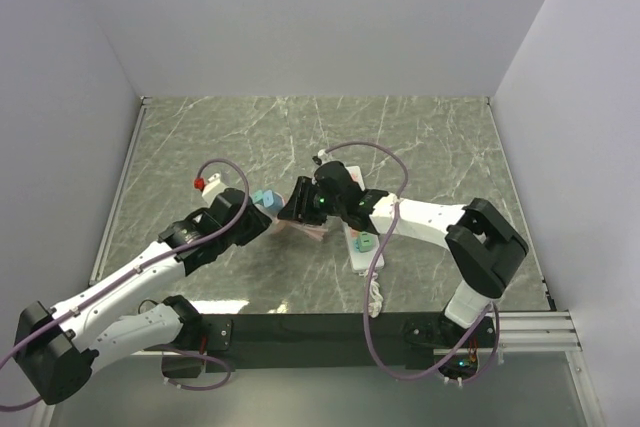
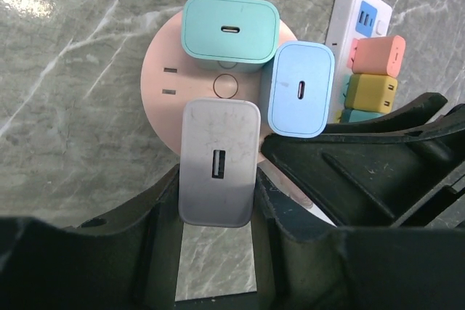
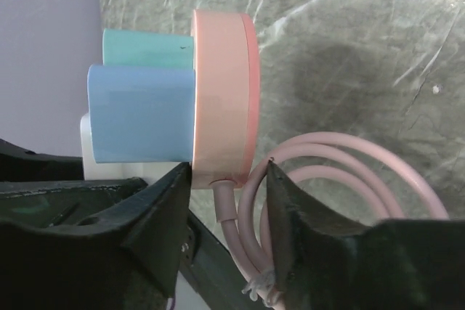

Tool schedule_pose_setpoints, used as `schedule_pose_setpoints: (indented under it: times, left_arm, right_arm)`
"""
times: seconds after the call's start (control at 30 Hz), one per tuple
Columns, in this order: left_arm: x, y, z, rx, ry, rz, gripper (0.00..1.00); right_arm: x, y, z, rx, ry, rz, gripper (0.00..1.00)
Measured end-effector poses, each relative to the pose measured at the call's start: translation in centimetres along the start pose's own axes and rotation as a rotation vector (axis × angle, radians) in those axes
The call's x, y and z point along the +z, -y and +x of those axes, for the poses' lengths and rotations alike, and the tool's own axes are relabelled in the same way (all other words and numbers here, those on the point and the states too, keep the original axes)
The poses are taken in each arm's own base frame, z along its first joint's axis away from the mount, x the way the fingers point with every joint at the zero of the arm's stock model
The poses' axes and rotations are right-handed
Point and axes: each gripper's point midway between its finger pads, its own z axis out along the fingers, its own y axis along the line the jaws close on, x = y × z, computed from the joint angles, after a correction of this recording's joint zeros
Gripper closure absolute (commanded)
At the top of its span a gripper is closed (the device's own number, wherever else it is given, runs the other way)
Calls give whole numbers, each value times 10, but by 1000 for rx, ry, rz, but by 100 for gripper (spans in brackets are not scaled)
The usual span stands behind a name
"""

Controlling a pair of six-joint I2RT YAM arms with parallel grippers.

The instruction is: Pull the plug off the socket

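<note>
A round pink outlet disc (image 2: 163, 70) carries a teal plug (image 2: 230, 32), a blue plug (image 2: 300, 88) and a grey plug (image 2: 218, 161). My left gripper (image 2: 216, 215) is shut on the grey plug's lower sides. In the right wrist view the disc (image 3: 221, 92) stands on edge. My right gripper (image 3: 227, 172) straddles its lower rim: one finger touches the face under the blue plug (image 3: 142, 114), the other meets the pink cord (image 3: 341, 172), a narrow gap from the disc's back. The socket, a long white strip (image 2: 356, 12), lies beside the disc.
Pink, yellow and teal plugs (image 2: 372, 78) sit in the white strip (image 1: 358, 247). A small red and white cable connector sits on my left arm's wrist. Grey walls close in the marble table (image 1: 420, 137) on three sides.
</note>
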Motion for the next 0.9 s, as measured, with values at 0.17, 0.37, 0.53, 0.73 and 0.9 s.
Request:
schedule_pose_setpoints:
  times: [0.17, 0.37, 0.53, 0.73, 0.9]
  left_arm:
    - [9, -4, 3, -1, 12, 4, 100]
    - [21, -10, 8, 9, 14, -3, 100]
    - [29, -9, 6, 12, 33, 1, 100]
    - [36, -7, 3, 4, 49, 8, 100]
    - [37, -6, 2, -1, 56, 10, 100]
  right_arm:
    - [6, 7, 1, 21, 3, 23, 54]
    - [17, 19, 5, 32, -10, 52, 41]
    - [27, 22, 1, 49, -4, 68, 43]
    - [28, 26, -3, 67, 12, 83, 92]
    - [28, 29, -7, 91, 28, 122, 100]
